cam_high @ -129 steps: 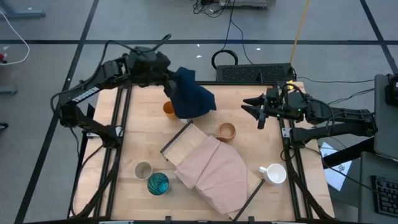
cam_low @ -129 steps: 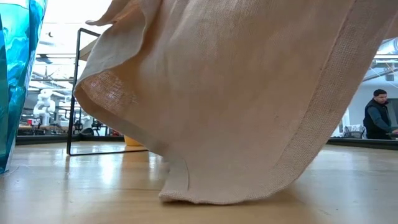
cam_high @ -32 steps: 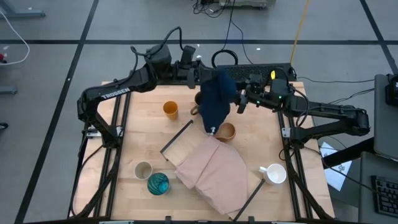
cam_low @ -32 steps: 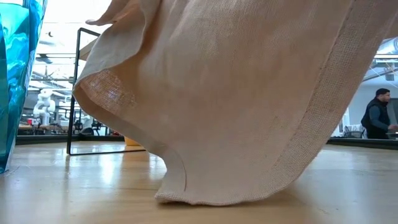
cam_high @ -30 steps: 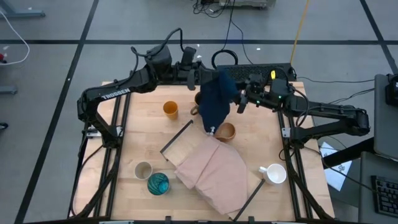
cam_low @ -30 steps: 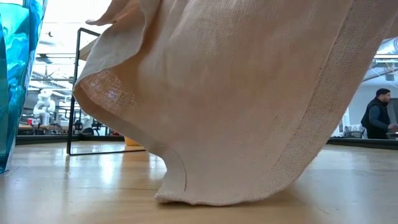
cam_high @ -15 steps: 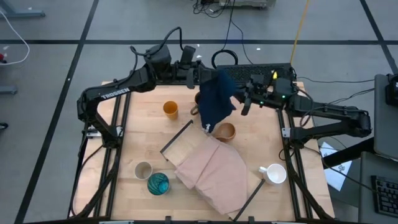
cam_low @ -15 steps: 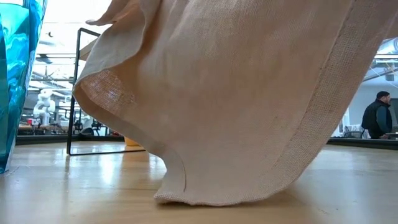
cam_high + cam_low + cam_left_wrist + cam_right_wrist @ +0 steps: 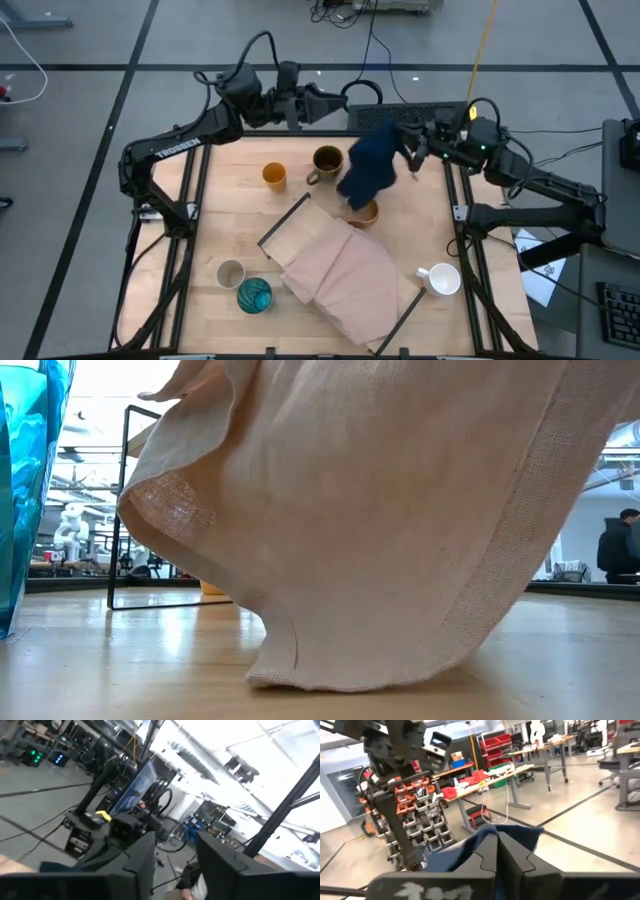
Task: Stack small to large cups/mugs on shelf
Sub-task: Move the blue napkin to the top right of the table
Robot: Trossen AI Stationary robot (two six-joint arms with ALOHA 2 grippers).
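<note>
My right gripper [image 9: 408, 152] is shut on the navy cloth [image 9: 368, 172] above the far middle of the table. The cloth hangs over the tan cup [image 9: 364, 213]. My left gripper [image 9: 322, 101] stands open at the far edge, clear of the cloth; its wrist view shows the open fingers [image 9: 148, 854]. The dark brown mug [image 9: 326, 160] and orange cup [image 9: 273, 176] stand bare. The beige-grey cup [image 9: 231, 273], teal cup [image 9: 254, 294] and white mug [image 9: 440, 278] stand near the front. The pink cloth [image 9: 345, 280] lies over the shelf [image 9: 288, 236]. My right gripper pinches a bunched upper part of the navy cloth [image 9: 482, 839] between its two shut fingers [image 9: 516, 854]. The fingers come about level from the table's right side. The cloth hangs slack below them, its lower end [image 9: 356, 200] over the tan cup.
In the low view the pink cloth [image 9: 360, 520] fills most of the picture, with the teal cup [image 9: 20, 490] at one side and a dark shelf rail [image 9: 125, 510] behind. A person [image 9: 620, 545] stands in the room beyond. Bare tabletop [image 9: 230, 215] lies at the left.
My left gripper has let go of the navy cloth and drawn back toward the far edge. My right gripper has taken hold of the cloth. The cloth has swung off the dark brown mug, which now stands uncovered.
</note>
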